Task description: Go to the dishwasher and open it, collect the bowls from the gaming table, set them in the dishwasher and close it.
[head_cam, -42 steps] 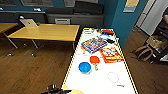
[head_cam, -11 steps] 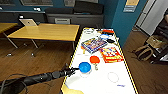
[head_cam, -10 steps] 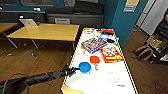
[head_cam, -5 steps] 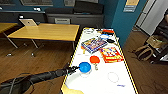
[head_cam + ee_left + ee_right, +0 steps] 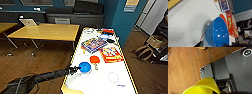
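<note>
While resting near the left edge of the white surface (image 5: 100, 83), close to the robot's end, shows as a round blue bowl (image 5: 85, 67), mouth up in the head view and large in the left wrist view (image 5: 218, 33), above a thin red ring printed on the speckled top (image 5: 186, 18). Touched, or all but touched, at its near rim by the left end effector (image 5: 76, 69), reached in on a long dark arm from the left. Cannot tell whether that end effector is spread or pinching the rim.

Just beyond the blue bowl, nearly touching it, lies the orange-red ping-pong paddle (image 5: 94, 59), seen as a bright sliver behind the blue rim from the wrist (image 5: 222, 18). Beside that, toward the right edge, a flat red game box (image 5: 110, 54) (image 5: 231, 25); farther along, a blue-purple box (image 5: 94, 44) (image 5: 224, 5), then small clutter at the far end, too blurred to name.

Left of the surface, well apart, a wooden-topped table (image 5: 45, 32) with an open laptop (image 5: 28, 22). Wooden floor (image 5: 45, 57) all around; a backpack (image 5: 143, 52) on it at the right.

In the right wrist view, a yellow cup (image 5: 201, 87) close to the lens, over floorboards (image 5: 183, 65) and the robot's grey body. Right end effector: cannot tell its state.
</note>
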